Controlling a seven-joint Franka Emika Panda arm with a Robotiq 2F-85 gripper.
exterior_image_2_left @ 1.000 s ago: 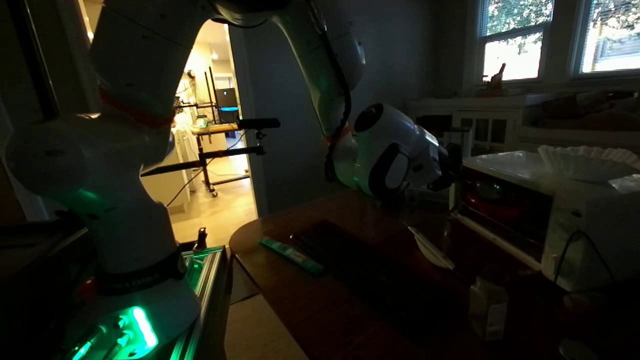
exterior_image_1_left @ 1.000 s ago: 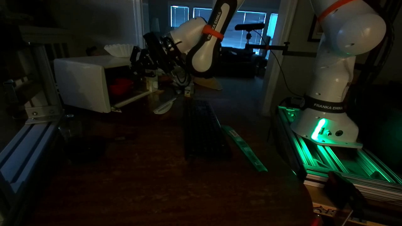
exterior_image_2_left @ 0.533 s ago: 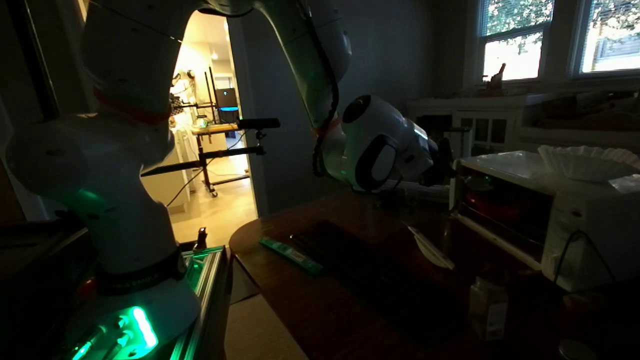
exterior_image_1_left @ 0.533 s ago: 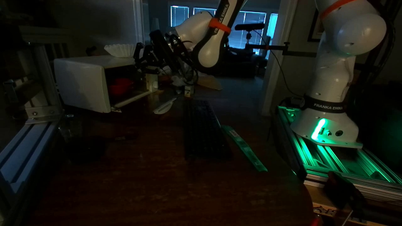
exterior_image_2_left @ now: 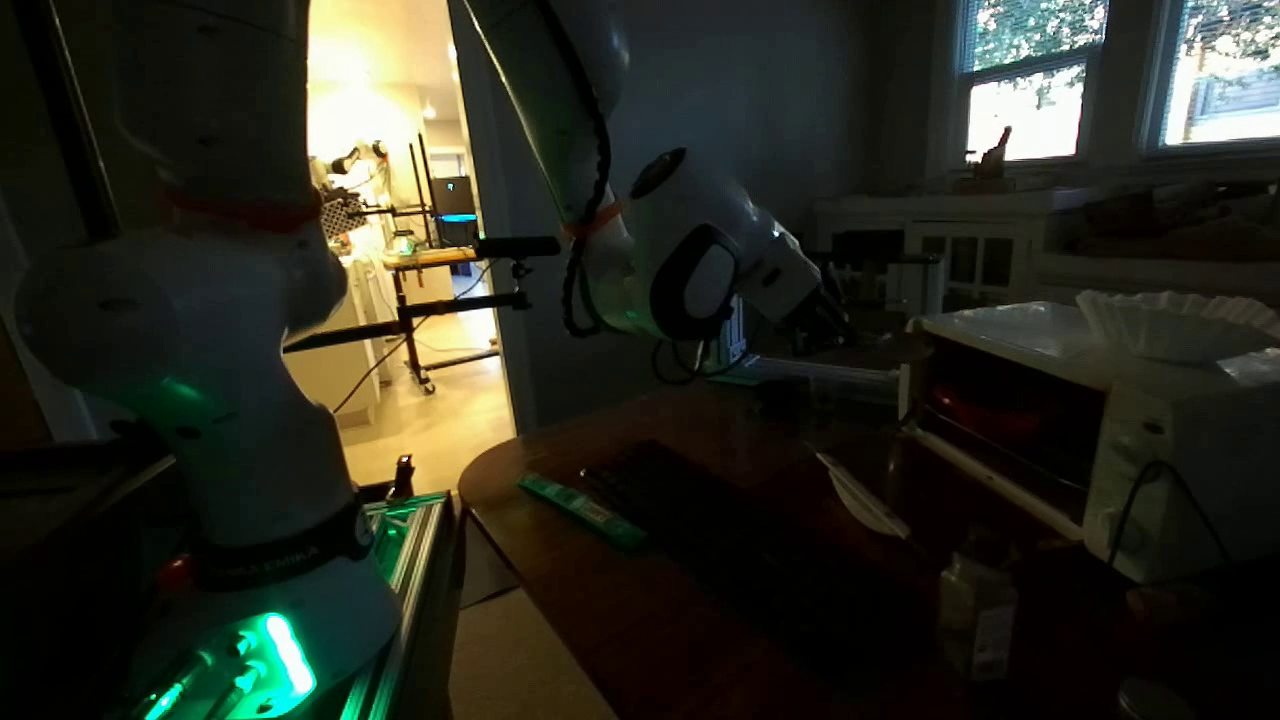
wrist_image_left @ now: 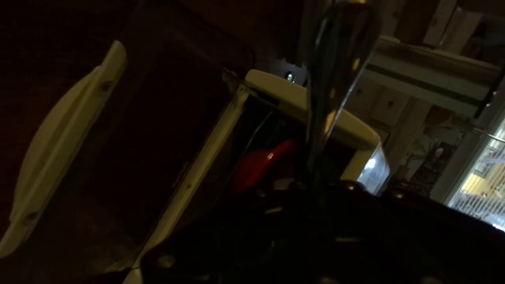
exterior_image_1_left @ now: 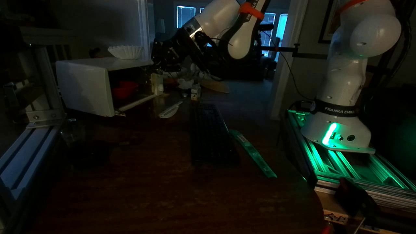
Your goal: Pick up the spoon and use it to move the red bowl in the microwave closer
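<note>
Spoon [wrist_image_left: 335, 73], shiny metal, juts from the tips of a black gripper [wrist_image_left: 309, 189], whose jaws are clamped on its narrow part. In the wrist view the gripper fills the bottom in deep shadow, and the spoon points upward, wider at its far end. The red bowl [wrist_image_left: 256, 169] shows just left of the spoon's narrow part, with a dark gap between them, its lower side hidden behind the gripper. The bowl sits inside the microwave [exterior_image_1_left: 86, 87], a white box with a dark cavity and an uncovered front. In both exterior views the gripper is outside that cavity, in front of it and higher than the bowl, so the two are apart; the spoon is too dark to trace there. A white robot arm [exterior_image_2_left: 700, 195] reaches down to the gripper from above. On top of the microwave rests a white fluted dish [exterior_image_1_left: 125, 52]. On the dark wooden table [exterior_image_1_left: 156, 191], in dim light, lie a black keyboard [exterior_image_1_left: 213, 136] and, slanting just beside it, a green strip [exterior_image_1_left: 254, 153]. A white curved piece [exterior_image_1_left: 169, 111] lies between the keyboard and the microwave, and in an exterior view a clear jar [exterior_image_2_left: 975, 615] stands near the microwave's front.
</note>
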